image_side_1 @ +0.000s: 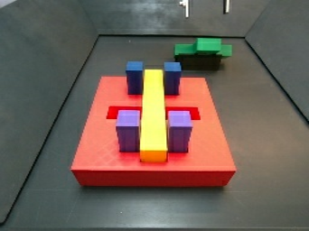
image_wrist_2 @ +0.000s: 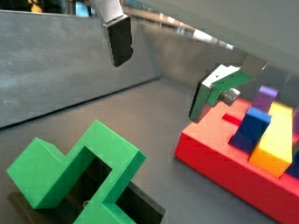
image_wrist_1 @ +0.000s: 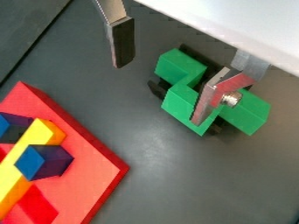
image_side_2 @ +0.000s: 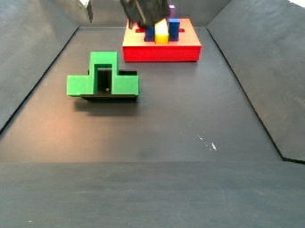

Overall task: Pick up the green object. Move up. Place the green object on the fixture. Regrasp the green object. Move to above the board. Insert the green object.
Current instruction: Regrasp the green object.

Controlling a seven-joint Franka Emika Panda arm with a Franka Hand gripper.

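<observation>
Gripper (image_wrist_1: 170,66) raised above the dark floor, its two silver fingers (image_wrist_1: 121,39) spread wide apart with nothing between them and touching nothing; in a side view only the tips of the gripper (image_side_1: 203,7) show at the upper edge, well above the pieces. Green object (image_wrist_1: 205,90) resting on the fixture (image_wrist_2: 140,206), which peeks out as a dark edge beneath it; same green object (image_side_2: 103,77) sitting on the fixture in a side view, well apart from the board (image_side_2: 162,49). Board (image_side_1: 152,149) lying flat, red, carrying a long yellow bar (image_side_1: 154,111) down its middle, flanked by blue blocks (image_side_1: 135,76) and purple blocks (image_side_1: 129,128)
</observation>
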